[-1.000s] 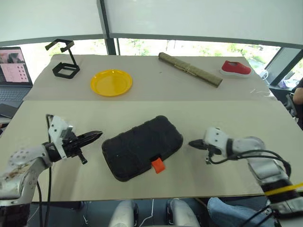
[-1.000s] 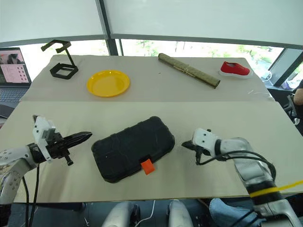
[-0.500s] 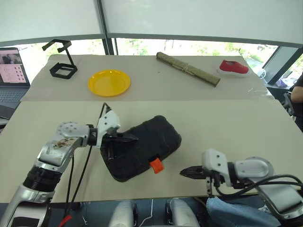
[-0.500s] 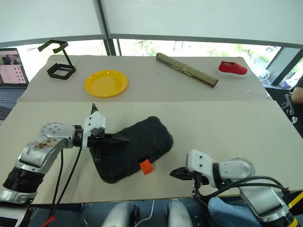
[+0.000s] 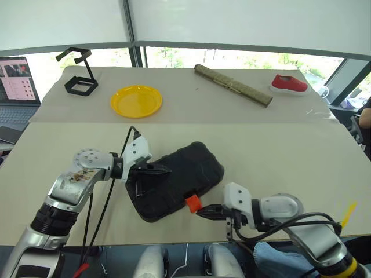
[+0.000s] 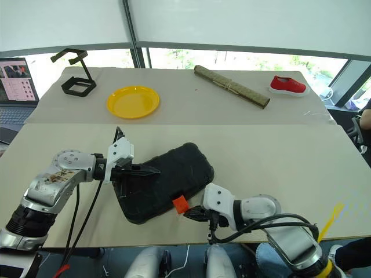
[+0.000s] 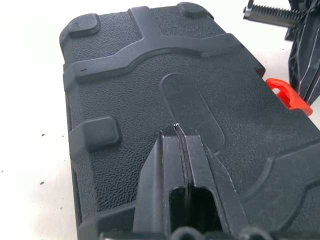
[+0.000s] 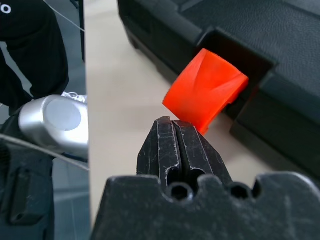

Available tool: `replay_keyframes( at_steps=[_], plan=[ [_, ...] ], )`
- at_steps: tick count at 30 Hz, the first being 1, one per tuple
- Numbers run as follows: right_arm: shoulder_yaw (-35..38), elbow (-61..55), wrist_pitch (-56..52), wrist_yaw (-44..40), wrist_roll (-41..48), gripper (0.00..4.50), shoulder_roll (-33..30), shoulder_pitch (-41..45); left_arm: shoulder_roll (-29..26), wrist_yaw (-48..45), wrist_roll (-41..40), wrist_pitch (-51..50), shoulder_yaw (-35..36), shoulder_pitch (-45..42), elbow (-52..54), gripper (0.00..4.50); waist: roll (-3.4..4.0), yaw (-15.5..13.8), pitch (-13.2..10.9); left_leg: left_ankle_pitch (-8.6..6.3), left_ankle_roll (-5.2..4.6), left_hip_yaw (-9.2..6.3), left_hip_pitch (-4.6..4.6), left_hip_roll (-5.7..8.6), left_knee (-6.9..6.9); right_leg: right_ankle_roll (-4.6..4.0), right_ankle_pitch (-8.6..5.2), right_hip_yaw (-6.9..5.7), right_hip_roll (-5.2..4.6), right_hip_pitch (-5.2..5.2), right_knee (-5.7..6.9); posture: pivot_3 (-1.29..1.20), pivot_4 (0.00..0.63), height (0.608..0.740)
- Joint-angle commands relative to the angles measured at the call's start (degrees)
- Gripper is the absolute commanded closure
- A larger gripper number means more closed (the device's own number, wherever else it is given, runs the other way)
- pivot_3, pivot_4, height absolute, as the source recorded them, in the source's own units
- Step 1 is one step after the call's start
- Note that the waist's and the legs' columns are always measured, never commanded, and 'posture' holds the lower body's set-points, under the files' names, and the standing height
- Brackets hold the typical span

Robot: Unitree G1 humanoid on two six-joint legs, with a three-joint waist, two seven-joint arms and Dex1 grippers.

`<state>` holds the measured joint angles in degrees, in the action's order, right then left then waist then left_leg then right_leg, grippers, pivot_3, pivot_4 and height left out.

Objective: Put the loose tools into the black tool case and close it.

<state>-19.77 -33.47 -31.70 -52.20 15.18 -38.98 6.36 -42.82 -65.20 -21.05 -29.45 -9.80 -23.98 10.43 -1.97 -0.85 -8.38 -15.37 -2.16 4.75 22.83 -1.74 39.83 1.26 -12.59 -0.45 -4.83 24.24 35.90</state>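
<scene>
The black tool case (image 5: pixel 179 176) lies closed in the middle of the near table, lid down, with its orange latch (image 5: pixel 192 202) sticking out of the front edge. My left gripper (image 5: pixel 167 170) is shut, its tips over the lid at the case's left end; the left wrist view has them low over the textured lid (image 7: pixel 150 60). My right gripper (image 5: pixel 199 212) is shut with nothing in it. Its tips sit right at the orange latch (image 8: pixel 205 90), just below it in the right wrist view. The loose tools are out of view.
On the far table stand a yellow plate (image 5: pixel 136 101), a black wire stand (image 5: pixel 80 78), a rolled mat (image 5: pixel 232 84) and a red shoe (image 5: pixel 288 83). A laptop (image 5: pixel 16 81) sits at far left. The table's front edge runs just behind my right gripper.
My left gripper swung from the table left of the case onto its lid. My right gripper came from the case's right side, toward the table's front edge and leftward, to the orange latch.
</scene>
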Motion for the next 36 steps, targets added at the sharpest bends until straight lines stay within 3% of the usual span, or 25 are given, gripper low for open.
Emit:
replay_keyframes(
  at_steps=[1, 29, 35, 36],
  plan=[
    [-0.51, 0.24, 2.43, 0.5, -1.32, 4.5, 0.64, 1.41, 0.22, -0.47, 0.48, -1.09, -1.78, 1.0, 0.29, 4.48, 0.0, 0.04, 0.0, 0.0, 0.0, 0.0, 0.0, 0.0, 0.0, 0.0, 0.0, 0.0, 0.0, 0.0, 0.0, 0.0, 0.15, 0.74],
    [-0.59, 11.03, 12.38, 4.54, -7.66, 4.5, 12.52, 7.29, -0.6, 1.13, 3.02, -3.04, -3.44, 5.14, -1.54, 4.48, 0.01, 0.52, 0.03, 0.07, 0.11, 0.11, -0.53, -0.23, -0.04, -0.23, -0.04, 0.27, 0.42, -0.17, 0.26, 0.0, 0.15, 0.74],
    [2.73, 9.11, 11.51, 0.84, -4.45, 4.5, 9.32, 4.86, 0.51, 1.56, 1.02, 4.15, 2.44, 8.81, -2.82, 4.48, 0.02, 0.72, 0.03, 0.09, 0.15, 0.16, -0.57, -0.3, -0.05, -0.29, -0.01, 0.37, 0.43, -0.13, 0.32, 0.0, 0.15, 0.74],
    [4.66, 8.09, 10.49, -0.2, -2.28, 4.5, 7.98, 3.41, 0.84, 1.94, 0.47, 7.32, 5.15, 10.45, -2.84, 4.24, 0.03, 0.8, 0.03, 0.09, 0.15, 0.19, -0.56, -0.31, -0.07, -0.31, 0.0, 0.41, 0.42, -0.1, 0.32, 0.0, 0.15, 0.74]
  ],
)
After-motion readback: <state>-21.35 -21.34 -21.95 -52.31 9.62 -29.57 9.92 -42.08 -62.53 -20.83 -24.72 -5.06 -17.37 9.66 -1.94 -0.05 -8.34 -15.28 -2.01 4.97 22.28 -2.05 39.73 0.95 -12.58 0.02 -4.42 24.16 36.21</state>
